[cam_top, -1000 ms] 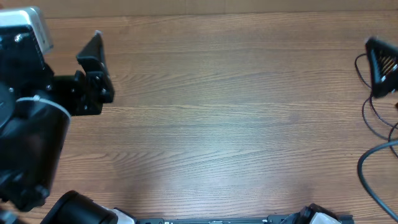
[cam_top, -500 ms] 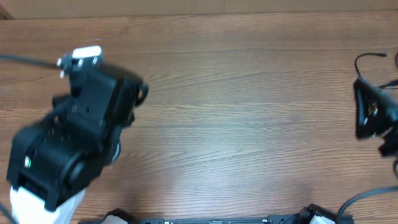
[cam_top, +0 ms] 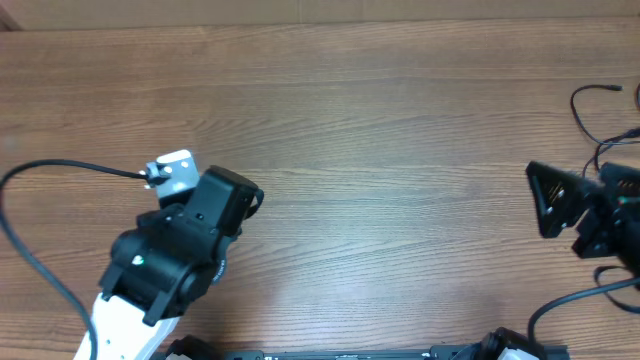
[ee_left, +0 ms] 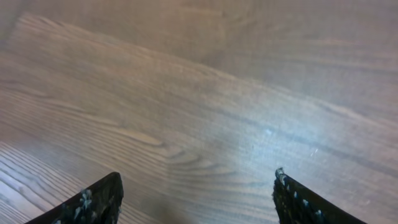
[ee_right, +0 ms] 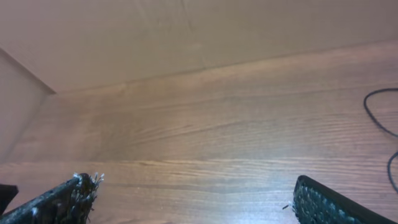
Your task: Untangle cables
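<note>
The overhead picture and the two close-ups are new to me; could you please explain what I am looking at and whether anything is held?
This is a robot with two arms at a wooden table. The overhead picture looks straight down from a fixed camera: the left arm is the black-and-white shape at the lower left, and the right arm comes in at the right edge. The other two pictures come from cameras on the wrists, each looking past its own two black fingers. The left gripper and the right gripper both stand open with only bare wood between the fingers, so nothing is held. On the table, at the far right, lies a thin black cable, of which only part shows. The thicker black cords belong to the arms.
</note>
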{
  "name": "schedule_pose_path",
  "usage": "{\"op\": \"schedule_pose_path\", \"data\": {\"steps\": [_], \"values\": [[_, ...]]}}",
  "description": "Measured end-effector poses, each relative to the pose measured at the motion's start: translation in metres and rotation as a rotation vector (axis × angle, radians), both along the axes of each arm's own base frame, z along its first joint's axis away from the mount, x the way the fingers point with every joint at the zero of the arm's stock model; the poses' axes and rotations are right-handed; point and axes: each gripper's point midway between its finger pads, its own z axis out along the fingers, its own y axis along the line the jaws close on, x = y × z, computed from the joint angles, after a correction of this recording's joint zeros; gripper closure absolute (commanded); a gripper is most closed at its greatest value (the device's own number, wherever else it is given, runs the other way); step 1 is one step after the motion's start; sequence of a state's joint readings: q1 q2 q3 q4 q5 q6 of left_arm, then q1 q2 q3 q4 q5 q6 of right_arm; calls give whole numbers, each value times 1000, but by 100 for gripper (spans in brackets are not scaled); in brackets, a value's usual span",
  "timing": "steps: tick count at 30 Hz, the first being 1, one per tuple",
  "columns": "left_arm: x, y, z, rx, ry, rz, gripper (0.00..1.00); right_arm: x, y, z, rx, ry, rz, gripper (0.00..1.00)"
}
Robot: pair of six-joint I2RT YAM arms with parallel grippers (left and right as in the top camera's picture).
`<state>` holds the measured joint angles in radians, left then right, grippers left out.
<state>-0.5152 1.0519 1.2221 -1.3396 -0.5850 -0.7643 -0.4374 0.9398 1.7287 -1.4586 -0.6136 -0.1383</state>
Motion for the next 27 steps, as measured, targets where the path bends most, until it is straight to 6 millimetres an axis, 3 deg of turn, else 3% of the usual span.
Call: {"op": "schedule_pose_path", "data": {"steps": [5,10,14,16,18,27], "values": [[0,-5,-21,-15,32,-4,23,-27,13,-24,-30,-51,12,0],[10,-12,-19,-58,-16,2,17,-54,27,-48,-63,-106,23,0],[19,-21,-15,-106,-58,-6,12,-45,24,-78,-46,-51,33,0],[23,-25,-13,-130,-74,-12,1,-36,19,-95,-29,-11,34,0],[28,-31,-11,-161,-98,-13,0,-29,16,-109,-13,22,33,0],[49,-47,5,-249,-208,-26,1,-21,12,-132,10,70,34,0]]}}
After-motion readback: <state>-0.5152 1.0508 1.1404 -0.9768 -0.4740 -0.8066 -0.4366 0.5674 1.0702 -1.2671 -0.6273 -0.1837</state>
